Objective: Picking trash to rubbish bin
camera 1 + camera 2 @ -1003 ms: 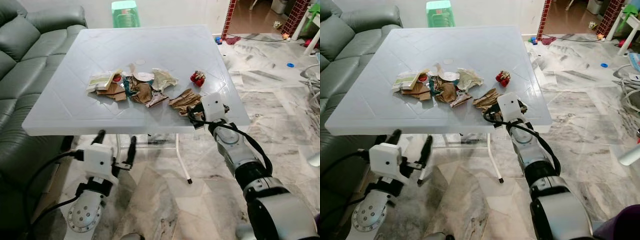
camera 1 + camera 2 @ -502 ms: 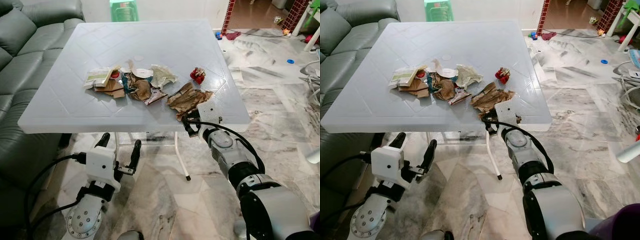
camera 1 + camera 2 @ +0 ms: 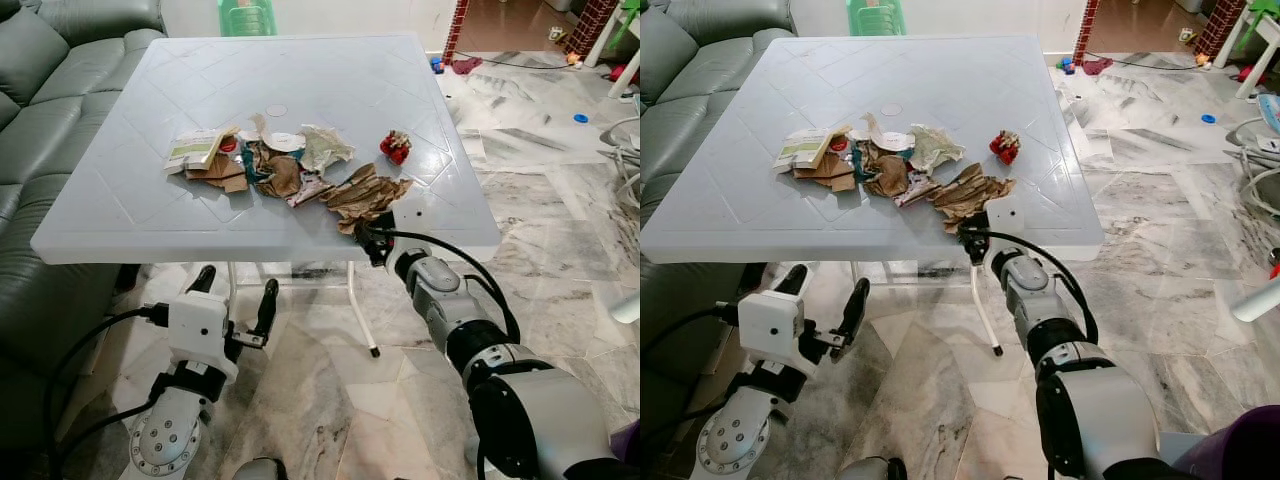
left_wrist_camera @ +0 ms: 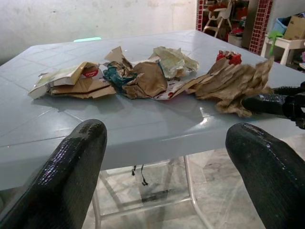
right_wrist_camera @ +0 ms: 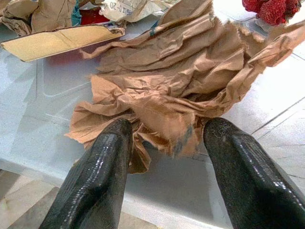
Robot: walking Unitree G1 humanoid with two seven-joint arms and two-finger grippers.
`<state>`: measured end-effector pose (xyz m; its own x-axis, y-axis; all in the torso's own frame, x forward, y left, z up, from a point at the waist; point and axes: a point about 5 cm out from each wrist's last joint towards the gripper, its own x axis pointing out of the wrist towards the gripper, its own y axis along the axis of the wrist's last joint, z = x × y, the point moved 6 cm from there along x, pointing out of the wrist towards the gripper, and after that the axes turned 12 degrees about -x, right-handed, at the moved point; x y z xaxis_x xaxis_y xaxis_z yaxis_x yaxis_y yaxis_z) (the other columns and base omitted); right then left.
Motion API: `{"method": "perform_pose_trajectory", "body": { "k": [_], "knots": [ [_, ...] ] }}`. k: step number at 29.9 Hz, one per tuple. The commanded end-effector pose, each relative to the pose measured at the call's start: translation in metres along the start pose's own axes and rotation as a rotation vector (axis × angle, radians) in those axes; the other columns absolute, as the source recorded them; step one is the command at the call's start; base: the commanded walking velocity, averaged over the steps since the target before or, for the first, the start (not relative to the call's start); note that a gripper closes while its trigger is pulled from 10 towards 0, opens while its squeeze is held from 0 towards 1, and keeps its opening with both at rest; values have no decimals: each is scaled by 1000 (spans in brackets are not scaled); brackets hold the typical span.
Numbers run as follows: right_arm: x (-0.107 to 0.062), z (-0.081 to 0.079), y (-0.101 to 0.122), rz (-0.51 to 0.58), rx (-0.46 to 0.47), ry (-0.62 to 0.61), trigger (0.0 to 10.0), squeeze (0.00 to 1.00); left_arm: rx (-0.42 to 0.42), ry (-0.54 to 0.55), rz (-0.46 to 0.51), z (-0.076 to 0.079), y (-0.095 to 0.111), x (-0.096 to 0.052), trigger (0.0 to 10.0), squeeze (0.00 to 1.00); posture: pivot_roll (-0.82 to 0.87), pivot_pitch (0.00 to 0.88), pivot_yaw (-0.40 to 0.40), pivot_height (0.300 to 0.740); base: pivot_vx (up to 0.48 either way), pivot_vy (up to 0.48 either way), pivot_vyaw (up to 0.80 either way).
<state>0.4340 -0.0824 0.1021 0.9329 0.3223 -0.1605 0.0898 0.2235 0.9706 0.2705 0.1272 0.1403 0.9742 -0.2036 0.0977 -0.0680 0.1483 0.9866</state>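
Jaws spread, the right gripper straddles the near edge of the crumpled brown paper on the white table, beside other trash. The left gripper is held open in front of the table edge, a little higher than the top.

You've got a pale grey-white plastic table with a faint diamond grid pattern. Crumpled brown paper near its right front edge; glossy black fingers on the right gripper. Red mesh wad near the right edge. Tan cardboard carton with a cream top, teal scrap. Dark green-grey leather sofa. Grey-veined marble floor. Green stool.
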Motion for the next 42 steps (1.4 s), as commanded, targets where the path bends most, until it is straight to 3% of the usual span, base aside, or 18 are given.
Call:
{"method": "perform_pose_trajectory", "body": {
  "k": [1, 14, 23, 30, 38, 42],
  "knots": [
    [2, 0, 6, 14, 5, 4, 0, 0, 5, 9, -4, -1, 1, 0, 10000, 0, 187, 138, -28, 740, 0, 0, 0],
    [2, -1, 7, 26, 15, 12, 0, 0, 2, 24, 9, -3, 3, 1, 10000, 0, 184, 140, -31, 740, 0, 0, 0],
    [2, 11, 16, 63, 20, -49, 0, 0, 8, 37, 24, -5, 6, 5, 10000, 0, 177, 140, -32, 740, 0, 0, 0],
    [-1, 43, 45, 160, -10, -193, 0, 0, 22, 63, 52, -11, 10, 14, 10000, 0, 145, 130, -26, 740, 0, 0, 0],
    [-8, 65, 73, 274, -32, -246, 0, 0, 38, 82, 95, -19, 18, 30, 10000, 0, 89, 113, -15, 740, 0, 0, 0],
    [-17, 79, 88, 344, -86, -294, 0, 0, 37, 87, 110, -23, 21, 42, 10000, 0, 58, 104, -5, 740, 0, 0, 0]
  ]
}}
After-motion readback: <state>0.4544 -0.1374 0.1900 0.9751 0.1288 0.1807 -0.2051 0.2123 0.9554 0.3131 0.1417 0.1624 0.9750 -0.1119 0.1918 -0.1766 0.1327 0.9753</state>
